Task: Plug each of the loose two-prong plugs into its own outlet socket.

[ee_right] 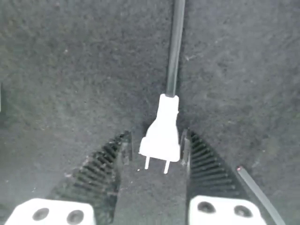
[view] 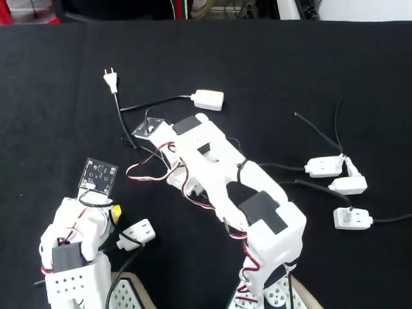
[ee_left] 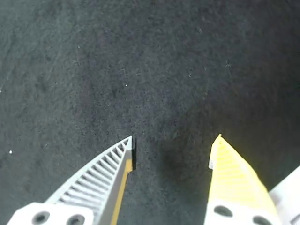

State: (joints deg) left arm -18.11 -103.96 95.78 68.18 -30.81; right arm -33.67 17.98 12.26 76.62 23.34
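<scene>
A white two-prong plug (ee_right: 161, 140) lies on the black cloth with its black cable (ee_right: 174, 51) running away from it. My right gripper (ee_right: 154, 152) is open and straddles the plug, one finger (ee_right: 194, 159) touching its side and the other a little apart from it. In the high view the right arm (view: 219, 174) reaches to the table's middle left and covers that plug. Another loose plug (view: 111, 78) lies at the far left, and a white socket (view: 208, 99) sits behind the arm. My left gripper (ee_left: 173, 150) is open over bare cloth, next to a socket (view: 138, 232).
Three white sockets (view: 324, 166) (view: 348, 185) (view: 352, 219) with black cables are grouped at the right. Cables loop across the cloth around the right arm's wrist (view: 129, 122). The left arm (view: 77, 238) stands at the near left corner.
</scene>
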